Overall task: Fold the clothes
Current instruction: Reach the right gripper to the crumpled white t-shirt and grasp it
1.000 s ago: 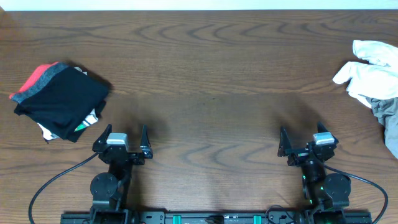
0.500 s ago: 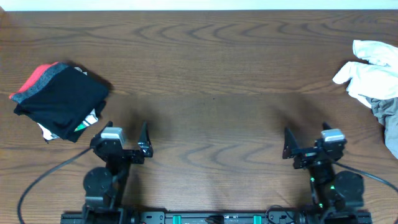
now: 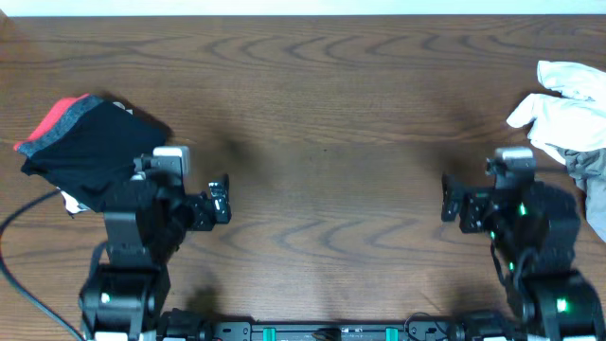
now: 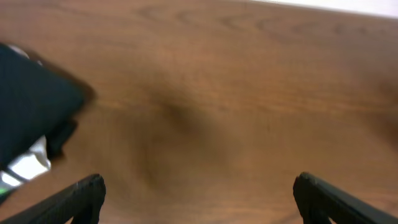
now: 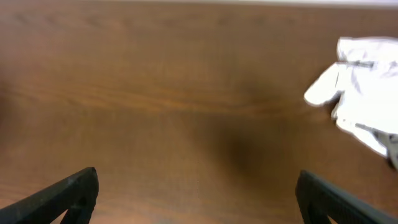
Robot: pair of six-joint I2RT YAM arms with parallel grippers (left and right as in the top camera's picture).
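While our left arm (image 3: 133,237) and right arm (image 3: 530,227) reach over the near side of the wooden counter (image 3: 322,104), our left jaws and right jaws both stand wide apart, grasping nothing. A crumpled white T-shirt (image 3: 568,109) lies at the counter's right edge, touching a khaki-grey garment (image 3: 592,175) just nearer us. A black garment (image 3: 90,156) lies over a red garment (image 3: 57,118) in a pile at the left. We judge the shirt light, limp and quick to bunch; pinching a raised fold or the hem looks best.
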